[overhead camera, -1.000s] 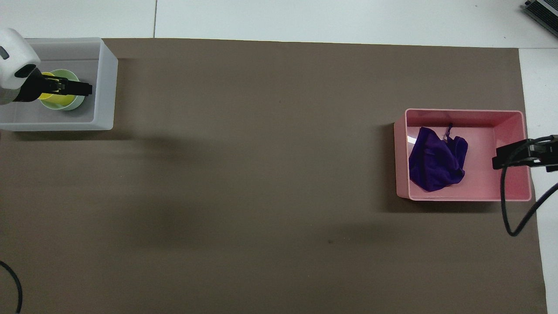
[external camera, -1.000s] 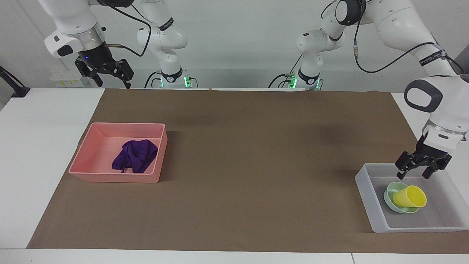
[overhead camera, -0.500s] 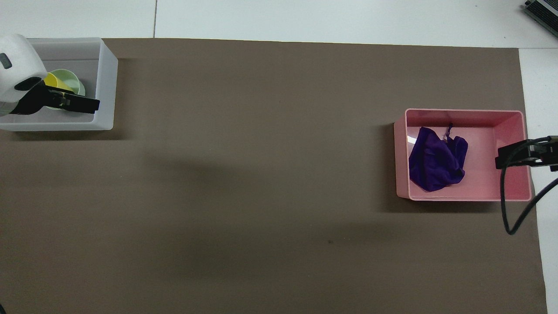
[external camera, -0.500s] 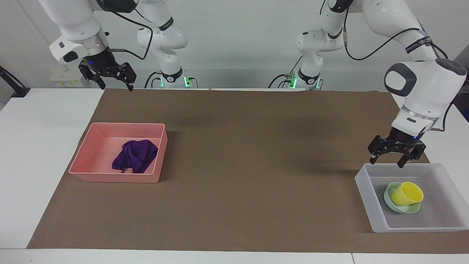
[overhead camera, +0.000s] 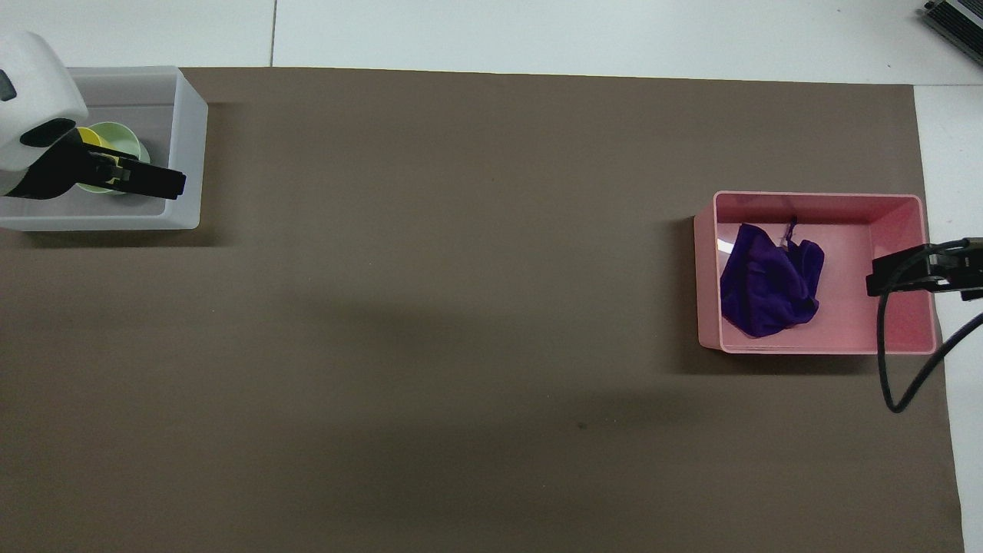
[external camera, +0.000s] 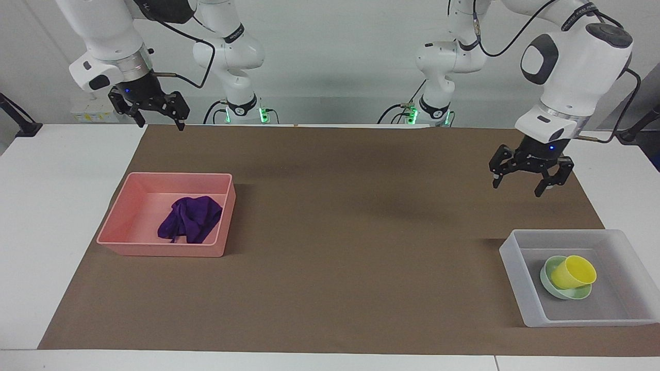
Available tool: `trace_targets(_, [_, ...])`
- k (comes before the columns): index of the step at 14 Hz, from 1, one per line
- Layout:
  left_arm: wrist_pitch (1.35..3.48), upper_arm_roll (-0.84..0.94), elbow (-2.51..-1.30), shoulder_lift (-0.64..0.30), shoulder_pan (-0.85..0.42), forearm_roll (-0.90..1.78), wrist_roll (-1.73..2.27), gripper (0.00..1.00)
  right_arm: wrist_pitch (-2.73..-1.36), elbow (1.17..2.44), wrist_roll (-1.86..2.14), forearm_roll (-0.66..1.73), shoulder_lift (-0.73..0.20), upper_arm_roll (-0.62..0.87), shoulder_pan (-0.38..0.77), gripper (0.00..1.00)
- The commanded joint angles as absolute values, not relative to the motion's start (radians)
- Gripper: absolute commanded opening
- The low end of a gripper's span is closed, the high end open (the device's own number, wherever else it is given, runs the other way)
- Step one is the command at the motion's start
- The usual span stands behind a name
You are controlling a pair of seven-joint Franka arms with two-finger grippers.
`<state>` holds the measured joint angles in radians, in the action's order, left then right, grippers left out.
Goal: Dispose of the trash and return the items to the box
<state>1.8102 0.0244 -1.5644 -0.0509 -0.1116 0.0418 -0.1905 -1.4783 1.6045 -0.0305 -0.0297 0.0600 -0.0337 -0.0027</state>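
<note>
The trash, a deep-purple rag (external camera: 191,219) (overhead camera: 770,280), lies crumpled in the pink bin (external camera: 165,251) (overhead camera: 818,201). The yellow cup (external camera: 573,272) (overhead camera: 87,137) rests tipped on its side in the mint-green bowl (external camera: 554,289) (overhead camera: 123,137), and both sit inside the translucent box (external camera: 515,270) (overhead camera: 188,146). My left gripper (external camera: 517,189) (overhead camera: 165,182) hangs open and empty over the brown mat beside the box. My right gripper (external camera: 161,125) (overhead camera: 877,281) waits open and empty, high over the mat's edge by the pink bin.
A brown mat (external camera: 361,216) covers most of the white table (external camera: 56,196). The pink bin stands toward the right arm's end and the box toward the left arm's end. A black cable (overhead camera: 887,361) loops down from the right arm.
My left gripper has risen out of the box, open and empty, and drawn back over the mat toward the robots. The cup stays in the bowl. The right gripper shifted only slightly.
</note>
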Motion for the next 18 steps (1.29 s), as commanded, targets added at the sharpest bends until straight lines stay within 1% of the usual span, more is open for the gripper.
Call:
trace_targets(1, [1.671, 0.015, -1.569, -0.019, -0.109, 0.026, -0.172, 1.00, -1.506, 1.638, -0.037, -0.011, 0.086, -0.029, -0.008, 1.00])
trace_targets(7, [1.618, 0.008, -1.578, -0.006, -0.106, 0.020, -0.172, 1.00, -1.506, 1.638, -0.035, -0.011, 0.086, -0.029, -0.008, 1.00])
trace_targets(14, [1.635, 0.008, -1.588, -0.002, -0.107, 0.017, -0.161, 1.00, -1.503, 1.638, -0.034, -0.009, 0.087, -0.029, -0.006, 1.00])
trace_targets(18, [1.615, 0.008, -1.585, 0.000, -0.106, 0.012, -0.086, 1.00, -1.502, 1.638, -0.031, -0.009, 0.087, -0.029, -0.008, 1.00])
